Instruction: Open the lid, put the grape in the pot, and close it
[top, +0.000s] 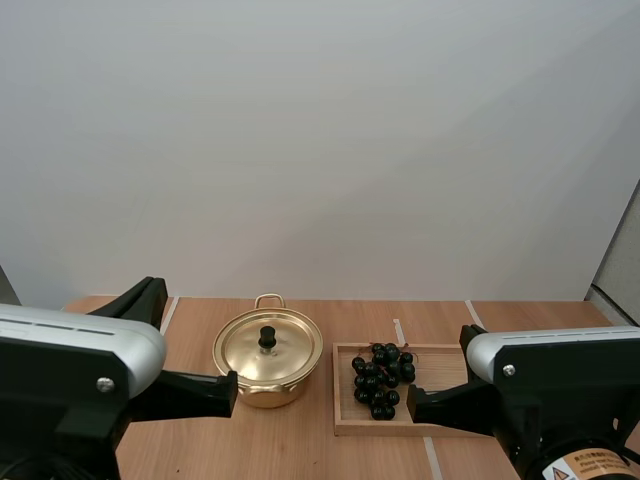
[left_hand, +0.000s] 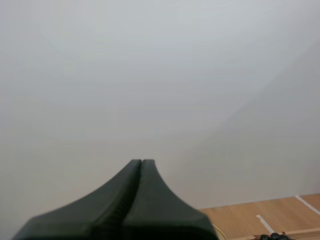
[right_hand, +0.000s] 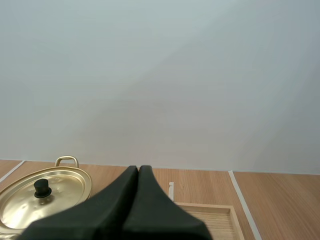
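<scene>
1. High view: a gold pot (top: 268, 375) stands on the wooden table (top: 300, 450). Its lid (top: 290, 352) is on and sits level, with the black knob (top: 267, 337) upright at its middle.
2. At the pot's 3 o'clock, just beside it, lies a shallow wooden tray (top: 345, 425). The grapes (top: 382, 380), a dark bunch, rest inside the tray, a little toward the side nearer the pot.
3. The left gripper (left_hand: 141, 161), seen in the left wrist view, has its two black fingers pressed together into one dark wedge with nothing between them. From above, its tip sits at the pot's 9 to 10 o'clock, well above the table; it does not touch the pot.
4. The right gripper (right_hand: 138, 168), seen in the right wrist view, is likewise closed tight on nothing. From above, its tip lies at about 3 o'clock from the grapes, over the tray's right side. The lidded pot and a corner of the tray lie just beyond it.
</scene>
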